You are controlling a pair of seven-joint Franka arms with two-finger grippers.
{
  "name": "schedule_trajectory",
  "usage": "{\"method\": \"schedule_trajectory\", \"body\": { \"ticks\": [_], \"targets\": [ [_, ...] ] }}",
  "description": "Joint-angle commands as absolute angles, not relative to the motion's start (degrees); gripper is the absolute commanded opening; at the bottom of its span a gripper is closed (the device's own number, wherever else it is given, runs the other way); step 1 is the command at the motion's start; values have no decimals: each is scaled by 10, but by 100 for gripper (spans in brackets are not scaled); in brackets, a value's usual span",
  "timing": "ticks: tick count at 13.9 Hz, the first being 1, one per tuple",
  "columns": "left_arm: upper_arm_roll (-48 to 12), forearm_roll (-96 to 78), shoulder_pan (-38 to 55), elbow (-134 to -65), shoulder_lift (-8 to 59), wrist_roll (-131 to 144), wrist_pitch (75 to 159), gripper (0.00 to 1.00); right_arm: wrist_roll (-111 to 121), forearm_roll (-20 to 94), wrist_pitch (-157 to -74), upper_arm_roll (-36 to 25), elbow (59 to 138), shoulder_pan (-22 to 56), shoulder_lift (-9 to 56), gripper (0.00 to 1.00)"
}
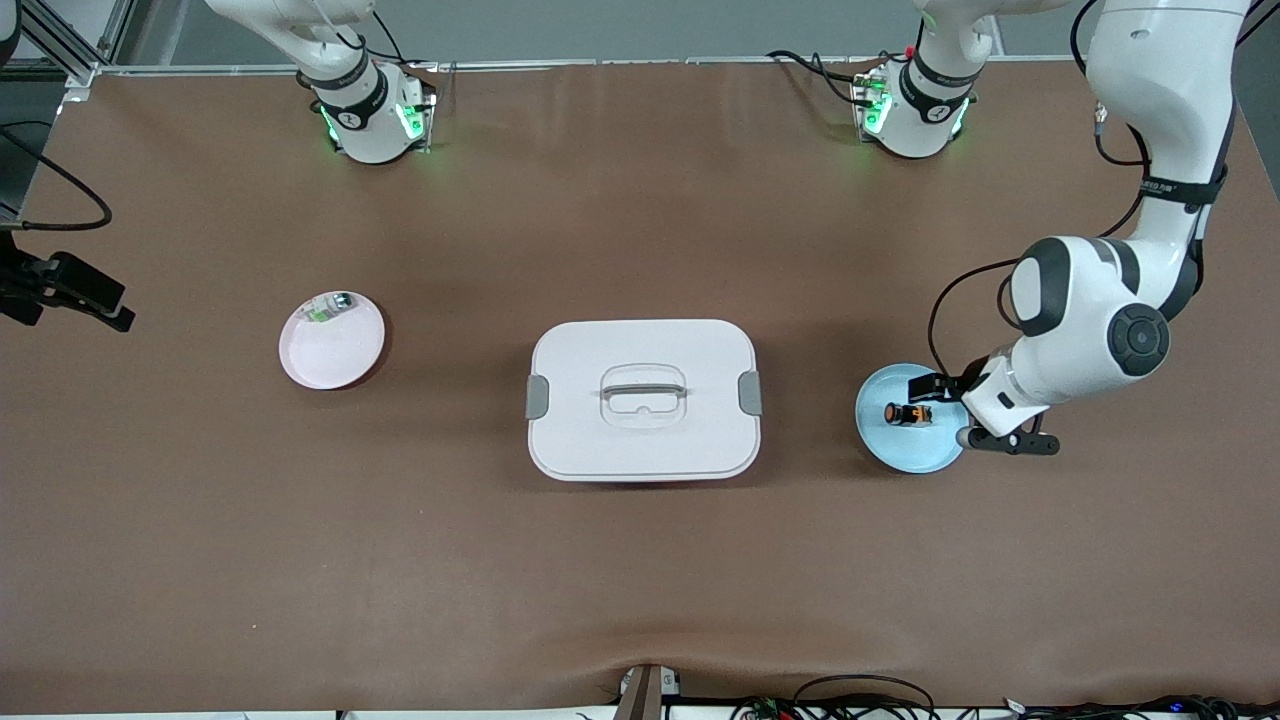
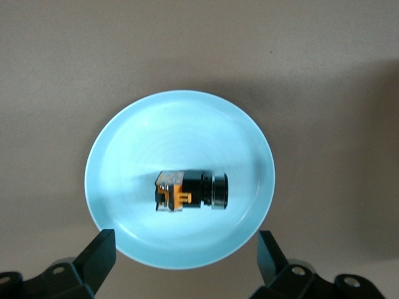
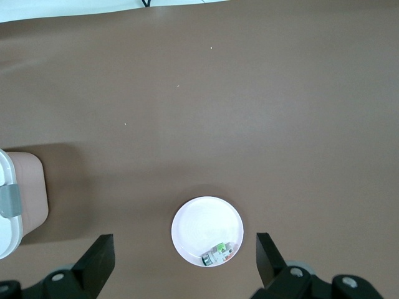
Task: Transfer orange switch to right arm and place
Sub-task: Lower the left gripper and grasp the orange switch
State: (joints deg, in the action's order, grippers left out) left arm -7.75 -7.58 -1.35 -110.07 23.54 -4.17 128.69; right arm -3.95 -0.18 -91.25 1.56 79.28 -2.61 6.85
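Cables trail along the table edge closest to the front camera, and from there a brown mat runs across the whole table, smooth apart from a small ripple at that near edge. Grey wall shows along the top, with a strip of metal framing in one corner and a dark clamp poking in at the right arm's end.

Middle of the mat: a white lidded box with grey latches at both ends and a recessed handle on top. Toward the right arm's end, a pale pink plate carries a small white-green-silver part at its rim farthest from the front camera.

Over at the left arm's end, the blue plate holds the orange switch, lying on its side near the plate's middle, black barrel and orange band clear in the left wrist view. The left gripper hangs low over that plate, fingers spread wide to either side of the plate's edge, nothing between them and not touching the switch.

The right gripper waits high above the pink plate, at the edge of the front view, its fingers also spread and holding nothing.
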Motion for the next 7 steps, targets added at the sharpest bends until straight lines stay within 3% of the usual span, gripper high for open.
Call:
{"method": "schedule_trajectory", "body": {
  "ticks": [1, 7],
  "targets": [
    [-79, -79, -1, -1065, 268, -47, 1289, 100, -45, 3, -914, 14, 799, -25, 60, 100],
    [-79, -84, -7, -1062, 307, -52, 1314, 100, -45, 3, -918, 15, 799, -24, 61, 100]
  ]
}}
